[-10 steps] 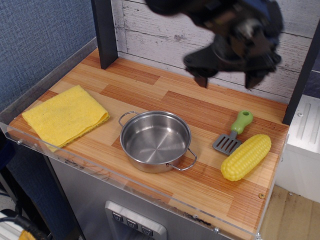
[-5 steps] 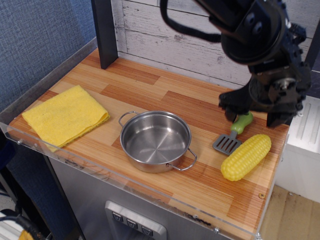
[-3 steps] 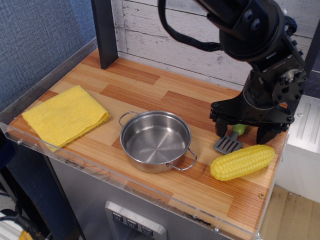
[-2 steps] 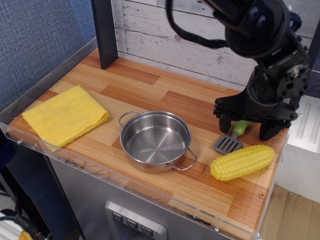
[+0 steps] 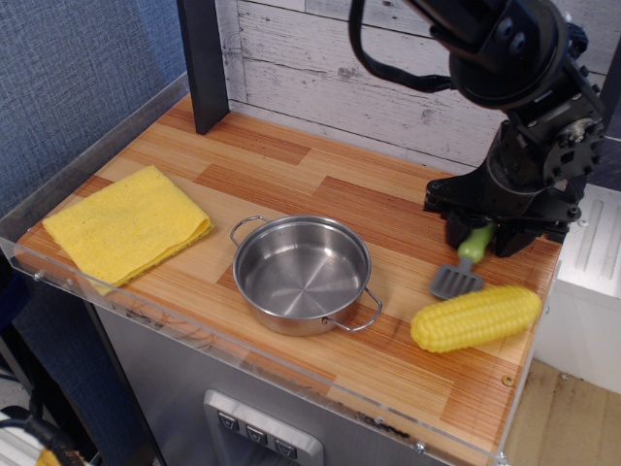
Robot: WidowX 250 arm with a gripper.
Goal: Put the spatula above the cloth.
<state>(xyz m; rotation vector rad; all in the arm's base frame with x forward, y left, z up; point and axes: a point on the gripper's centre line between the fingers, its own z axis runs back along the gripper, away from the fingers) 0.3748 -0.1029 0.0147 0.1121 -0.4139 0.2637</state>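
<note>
The spatula [image 5: 459, 280] has a light green handle and a dark grey slotted blade. It is at the right end of the wooden counter, its blade just behind the corn cob. My gripper [image 5: 481, 239] is down over the green handle, with a black finger on each side, closed on it. The blade hangs low, at or just above the counter. The yellow cloth [image 5: 127, 224] lies folded at the far left front corner, far from the gripper.
A steel pot [image 5: 302, 273] with two handles stands in the middle front. A yellow corn cob [image 5: 475, 317] lies at the right front. A dark post [image 5: 203, 63] stands at the back left. A clear rim [image 5: 243, 354] runs along the counter's front edge.
The gripper came down over the spatula handle and its fingers narrowed onto it. The corn cob was pushed and turned flatter. The spatula shifted a little to the right.
</note>
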